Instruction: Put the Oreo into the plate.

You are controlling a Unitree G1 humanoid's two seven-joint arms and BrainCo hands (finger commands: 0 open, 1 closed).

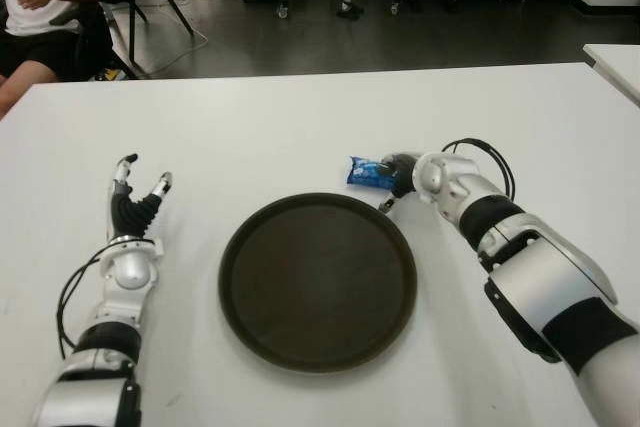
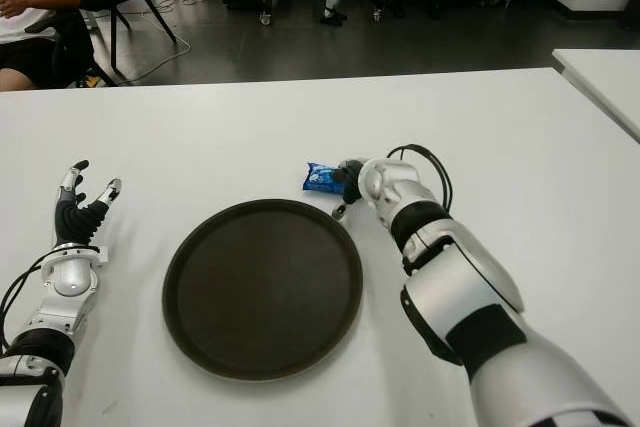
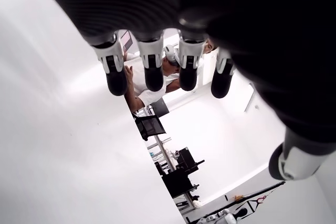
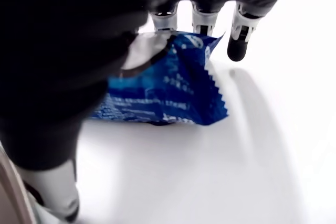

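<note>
**Oreo packet under the right hand, just off the plate's rim**

The Oreo [image 1: 366, 171], a small blue foil packet with crimped, saw-toothed ends, was seen lying on the white table [image 1: 300, 117] just beside the far right edge of the dark round plate [image 1: 250, 247], outside its rim. The right hand [image 1: 405, 179] was placed over the packet's near end; in the right wrist view the fingers [image 4: 199, 19] were seen curled down onto the wrapper's far side, with the thumb [image 4: 52, 182] low on the near side. The packet still appeared to rest on the table, so whether a firm grip had been closed could not be settled; contact, at least, was shown.

The left hand [image 1: 135, 209] was seen well to the left of the plate, fingers spread and nothing held.

The packet was judged to be light and thin, with a glossy film likely to slide under hard fingertips and to skate across the smooth table if pushed rather than pinched. The wrapper was crinkly and yielding, while the biscuit inside was taken to be brittle, so a heavy squeeze across the middle was thought risky. A hold across the packet's short width, thumb opposed to the fingers over the filled body rather than the flat crimped end [image 4: 215, 95], was considered the safer choice, since the loose end would fold and slip out.
</note>
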